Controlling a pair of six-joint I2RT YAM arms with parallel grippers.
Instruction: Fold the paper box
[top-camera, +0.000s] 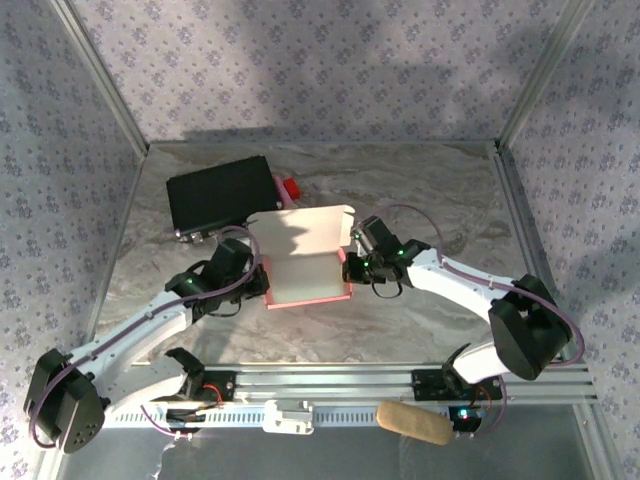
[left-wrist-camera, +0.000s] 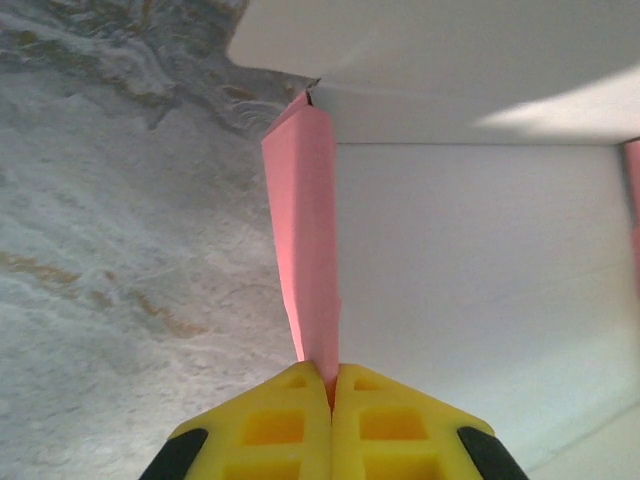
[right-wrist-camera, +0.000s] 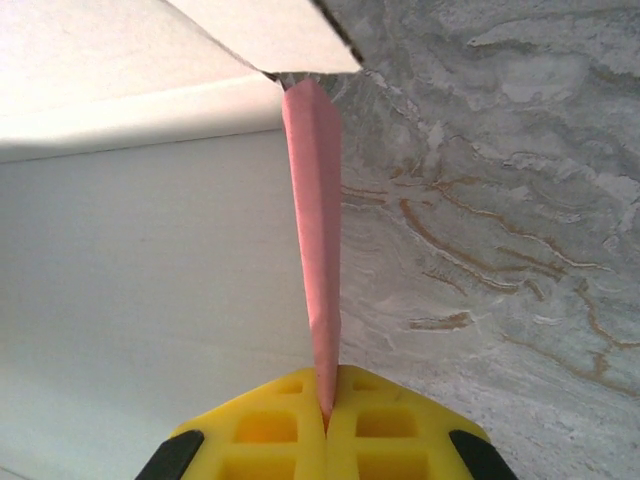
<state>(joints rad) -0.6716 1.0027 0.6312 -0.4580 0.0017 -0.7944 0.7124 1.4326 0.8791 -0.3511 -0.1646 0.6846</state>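
Overhead view: the paper box (top-camera: 305, 262), partly folded, lies at the middle of the marbled counter (top-camera: 430, 195), its pale inner side facing up and a broad pale panel standing tilted along its far edge. Pink edging shows along its near and side borders. The left hand (top-camera: 258, 272) meets the box from the left; the right hand (top-camera: 354, 262) meets it from the right, so that the box sits between the two.

Left wrist view: the left hand (left-wrist-camera: 332, 385) has its yellow fingertips pressed together on the upright pink left side flap (left-wrist-camera: 305, 250), with the whitish floor of the box lying to the right of that flap.

Right wrist view: the right hand (right-wrist-camera: 325, 395) likewise pinches the thin pink right side flap (right-wrist-camera: 318, 220) between closed yellow fingertips, with bare counter to its right.

A black case (top-camera: 220, 195) rests just beyond the far left corner of the box, with a small red object (top-camera: 291, 188) beside its right end.
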